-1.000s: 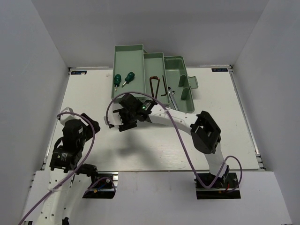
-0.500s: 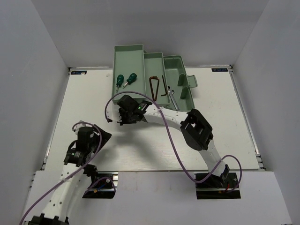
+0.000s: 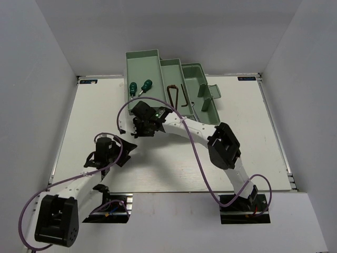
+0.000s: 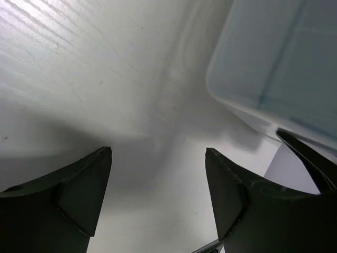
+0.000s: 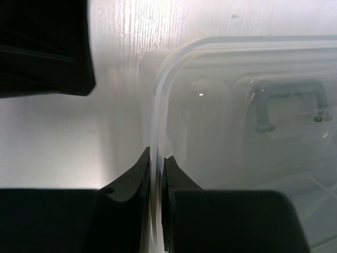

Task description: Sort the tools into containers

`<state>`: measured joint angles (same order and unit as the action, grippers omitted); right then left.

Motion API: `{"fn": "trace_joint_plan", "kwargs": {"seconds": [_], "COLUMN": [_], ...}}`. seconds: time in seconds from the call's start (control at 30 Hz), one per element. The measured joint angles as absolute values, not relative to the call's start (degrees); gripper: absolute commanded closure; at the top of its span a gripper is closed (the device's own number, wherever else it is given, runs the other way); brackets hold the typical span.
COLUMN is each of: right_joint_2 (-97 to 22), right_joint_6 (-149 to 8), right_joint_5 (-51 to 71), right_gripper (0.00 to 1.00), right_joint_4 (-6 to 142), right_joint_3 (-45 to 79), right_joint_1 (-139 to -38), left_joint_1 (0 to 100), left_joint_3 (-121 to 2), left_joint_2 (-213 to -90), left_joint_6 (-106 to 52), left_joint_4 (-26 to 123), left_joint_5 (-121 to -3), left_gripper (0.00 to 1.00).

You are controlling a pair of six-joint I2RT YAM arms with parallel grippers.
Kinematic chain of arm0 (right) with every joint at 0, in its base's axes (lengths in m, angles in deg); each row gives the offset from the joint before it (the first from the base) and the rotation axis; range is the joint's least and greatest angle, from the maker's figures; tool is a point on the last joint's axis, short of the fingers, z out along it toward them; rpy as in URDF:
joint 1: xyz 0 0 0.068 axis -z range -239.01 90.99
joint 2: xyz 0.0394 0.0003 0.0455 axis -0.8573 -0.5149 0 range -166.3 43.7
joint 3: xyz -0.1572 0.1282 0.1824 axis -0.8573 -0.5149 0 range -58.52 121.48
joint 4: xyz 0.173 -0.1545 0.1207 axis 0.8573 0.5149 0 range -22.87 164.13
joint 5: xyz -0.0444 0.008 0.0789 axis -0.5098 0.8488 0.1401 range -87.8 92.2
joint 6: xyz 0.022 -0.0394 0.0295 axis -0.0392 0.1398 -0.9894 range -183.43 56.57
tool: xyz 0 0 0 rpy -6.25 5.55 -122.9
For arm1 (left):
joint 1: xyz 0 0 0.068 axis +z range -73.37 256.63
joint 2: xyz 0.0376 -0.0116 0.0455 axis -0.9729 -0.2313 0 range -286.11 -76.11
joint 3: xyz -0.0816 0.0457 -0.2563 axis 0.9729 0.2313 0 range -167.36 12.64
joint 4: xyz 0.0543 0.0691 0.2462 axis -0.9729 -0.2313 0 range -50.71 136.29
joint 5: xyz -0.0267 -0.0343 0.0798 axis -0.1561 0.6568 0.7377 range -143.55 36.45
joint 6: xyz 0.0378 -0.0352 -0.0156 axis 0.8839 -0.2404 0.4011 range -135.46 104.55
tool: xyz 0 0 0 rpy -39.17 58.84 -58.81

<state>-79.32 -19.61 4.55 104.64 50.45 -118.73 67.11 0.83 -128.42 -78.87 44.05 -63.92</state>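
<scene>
The pale green toolbox (image 3: 143, 62) stands at the back of the table with its containers fanned out. Two green-handled screwdrivers (image 3: 132, 87) lie at its left near end. A reddish-brown hex key (image 3: 172, 95) and a dark one (image 3: 183, 96) lie in the middle part. My right gripper (image 3: 144, 119) (image 5: 156, 155) is shut on the rim of the translucent lid (image 5: 153, 105), just in front of the screwdrivers. My left gripper (image 3: 126, 149) (image 4: 158, 153) hangs open and empty over bare table, with a lid corner (image 4: 274, 63) ahead of it on the right.
A handle (image 3: 210, 98) shape shows through the lid (image 5: 287, 105). The white table (image 3: 247, 137) is bounded by grey walls on three sides. The right arm's forearm (image 3: 195, 132) stretches across the table's middle.
The right gripper has shut on the lid rim, and the toolbox has shifted slightly left. The left arm has swung down and toward the centre, its gripper staying open.
</scene>
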Motion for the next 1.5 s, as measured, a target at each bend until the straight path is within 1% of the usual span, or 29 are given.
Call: {"fn": "trace_joint_plan", "kwargs": {"seconds": [0.03, 0.07, 0.13, 0.2, 0.23, 0.3, 0.33, 0.4, 0.43, 0.53, 0.63, 0.67, 0.73, 0.77, 0.8, 0.83, 0.87, 0.9, 0.93, 1.0, 1.1, 1.13, 1.23, 1.27, 1.3, 1.37, 1.43, 1.47, 1.5], "right_joint_2": [-79.04, -78.73, -78.05, -77.4, -77.07, -76.63, -76.43, -76.22, -76.13, -75.93, -75.69, -75.56, -75.17, -74.99, -74.64, -74.25, -73.57, -72.41, -71.65, -69.4, -66.84, -66.14, -63.91, -62.77, -61.44, -58.88, -55.54, -53.81, -52.26], "right_joint_6": [-19.83, -20.03, -20.51, -20.95, -21.17, -21.52, -21.73, -22.17, -22.43, -23.0, -23.59, -23.75, -24.01, -24.12, -24.1, -24.25, -23.53, -23.4, -22.83, -22.54, -22.78, -22.87, -23.07, -22.96, -22.52, -21.04, -17.43, -16.03, -15.18], "right_joint_5": [4.75, 4.99, 5.45, 5.69, 5.84, 6.26, 6.48, 6.8, 6.96, 7.39, 7.59, 7.63, 7.11, 6.91, 6.87, 6.65, 4.77, 4.36, 3.87, 2.48, 1.89, 1.97, 3.09, 3.7, 4.53, 7.9, 12.29, 14.17, 15.33], "right_gripper": [1.0, 1.0, 1.0, 1.0, 1.0, 1.0, 1.0, 1.0, 1.0, 1.0, 1.0, 1.0, 1.0, 0.97, 0.58, 0.41, 0.25, 0.2, 0.1, 0.1, 0.18, 0.3, 0.47, 0.55, 0.55, 0.52, 0.44, 0.38, 0.37], "right_joint_4": [104.86, 104.95, 105.3, 105.76, 106.04, 106.44, 106.52, 106.76, 106.94, 107.59, 107.77, 107.77, 107.79, 107.73, 107.57, 107.55, 107.31, 107.48, 107.94, 109.26, 113.17, 114.83, 119.4, 120.88, 122.5, 126.43, 129.69, 131.51, 132.97], "right_joint_3": [50.84, 51.1, 51.61, 51.93, 52.09, 52.39, 52.41, 52.44, 52.48, 52.48, 52.39, 52.33, 52.13, 51.91, 51.41, 51.04, 50.75, 50.64, 50.38, 50.32, 50.32, 50.32, 49.88, 49.27, 48.39, 47.72, 47.96, 48.0, 47.96], "right_joint_1": [-118.71, -118.69, -118.65, -118.65, -118.65, -118.58, -118.54, -118.47, -118.38, -118.28, -118.25, -118.25, -118.14, -117.95, -117.71, -117.58, -117.6, -117.66, -117.82, -118.38, -118.63, -118.52, -118.38, -118.32, -118.21, -118.14, -118.43, -118.63, -118.78], "left_joint_1": [67.11, 67.11, 67.15, 67.33, 67.42, 67.46, 67.5, 67.5, 67.5, 67.55, 67.63, 67.63, 67.66, 67.79, 67.83, 67.83, 67.81, 67.81, 67.85, 67.85, 67.85, 67.85, 67.85, 67.85, 67.85, 67.87, 68.05, 67.98, 67.94], "left_joint_3": [0.13, -0.33, -0.57, -0.5, -0.48, -0.31, -0.09, 0.07, 0.07, -0.63, -3.3, -4.5, -5.97, -6.23, -6.51, -6.84, -7.19, -7.61, -8.04, -9.09, -9.84, -10.03, -11.08, -11.56, -11.91, -12.37, -12.52, -12.85, -13.49], "left_joint_2": [-129.5, -130.22, -130.79, -130.98, -131.03, -131.38, -131.9, -134.83, -137.36, -147.79, -159.2, -163.77, -170.13, -172.31, -174.32, -175.61, -176.31, -176.62, -176.64, -176.29, -174.96, -174.52, -173.87, -173.84, -173.87, -173.87, -174.35, -174.46, -174.46], "left_joint_6": [-78.98, -79.22, -80.16, -81.01, -81.58, -82.33, -82.48, -82.35, -81.95, -80.8, -80.29, -80.12, -79.92, -79.99, -80.01, -80.01, -79.99, -80.05, -80.01, -79.81, -79.31, -79.18, -78.76, -78.48, -78.41, -77.98, -77.78, -77.85, -77.69], "left_joint_4": [43.98, 43.85, 43.79, 43.79, 43.83, 44.57, 45.67, 48.97, 51.68, 61.43, 73.88, 79.24, 87.74, 90.93, 94.12, 96.46, 97.9, 98.47, 99.15, 100.48, 101.18, 101.14, 100.79, 100.57, 100.16, 99.19, 97.25, 97.1, 96.81], "left_joint_5": [-63.77, -63.48, -63.0, -62.46, -61.91, -61.12, -60.71, -60.34, -60.42, -62.5, -67.05, -68.69, -71.61, -72.69, -73.73, -74.61, -75.0, -75.4, -75.66, -75.92, -76.31, -76.44, -76.6, -76.64, -76.62, -76.55, -76.34, -76.49, -76.58], "left_gripper": [0.19, 0.22, 0.3, 0.44, 0.55, 0.84, 0.92, 0.91, 0.88, 0.83, 0.81, 0.77, 0.74, 0.69, 0.68, 0.65, 0.61, 0.59, 0.56, 0.54, 0.53, 0.53, 0.53, 0.53, 0.53, 0.53, 0.53, 0.53, 0.53]}}
